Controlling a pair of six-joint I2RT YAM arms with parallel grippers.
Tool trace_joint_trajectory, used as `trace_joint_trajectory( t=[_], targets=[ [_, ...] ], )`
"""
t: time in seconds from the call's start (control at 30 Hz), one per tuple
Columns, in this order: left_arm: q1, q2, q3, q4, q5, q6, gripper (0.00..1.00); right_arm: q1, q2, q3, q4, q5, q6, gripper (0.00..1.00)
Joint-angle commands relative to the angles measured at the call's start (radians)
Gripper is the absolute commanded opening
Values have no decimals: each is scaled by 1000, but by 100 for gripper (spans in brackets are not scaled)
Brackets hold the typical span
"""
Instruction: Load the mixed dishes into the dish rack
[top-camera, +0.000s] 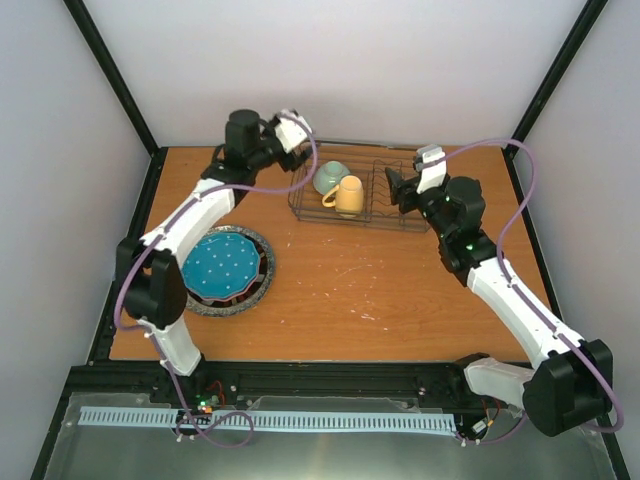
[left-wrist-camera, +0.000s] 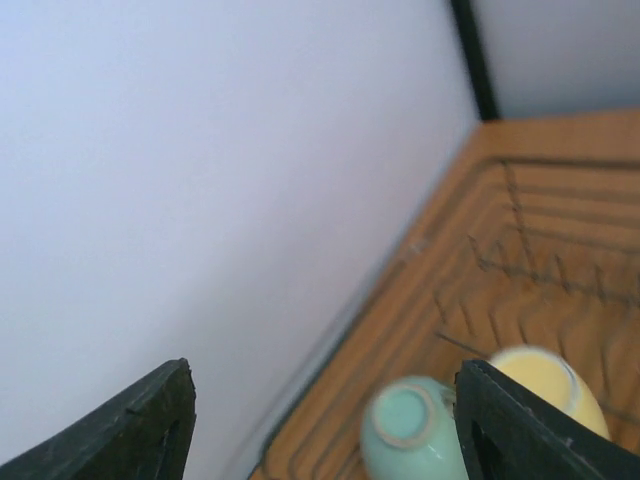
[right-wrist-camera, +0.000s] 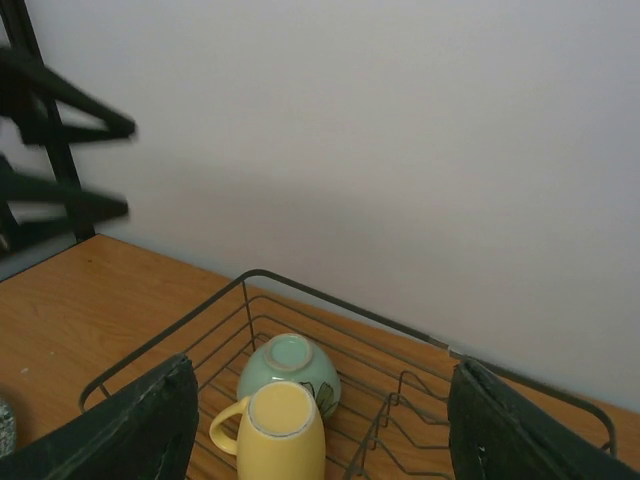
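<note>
Nearest to us in the right wrist view, the right gripper (right-wrist-camera: 322, 385) has its two black fingers (right-wrist-camera: 130, 425) spread wide with nothing between them, poised over the right part of the dish rack (right-wrist-camera: 330, 297). Just past those fingers, inside the black wire basket, we see the yellow mug (right-wrist-camera: 270, 432) standing bottom-up with its handle to the left. The pale green bowl (right-wrist-camera: 290, 368), also turned bottom-up with its foot ring showing, sits right behind the mug. The two look to be touching, though we cannot be sure from this angle. Both sit in the left half of the rack, and the thin upright dividers on the right hold nothing. The left gripper (left-wrist-camera: 325, 385) hangs near the rack's far left corner, close to the white back wall, its jaws likewise wide apart and gripping nothing. Well away from the rack, on the left side of the wooden table (top-camera: 400, 290), the teal white-dotted plate (top-camera: 220, 264) lies on top of a stack. A largest grey speckled plate (top-camera: 263, 290) shows as the outer rim beneath it. Between those two plates lies a dark red plate, its edge showing.
</note>
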Motion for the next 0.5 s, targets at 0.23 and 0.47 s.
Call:
trace_joint_trajectory(
  t=[0.23,0.47],
  targets=[
    [310,-235,207,-717,-176,-625,65,65,112,303,-524,-295,139,58],
    [710,-389,-95,-792,170,-704,64,325,415,570,-859,-312,148,56]
  ],
)
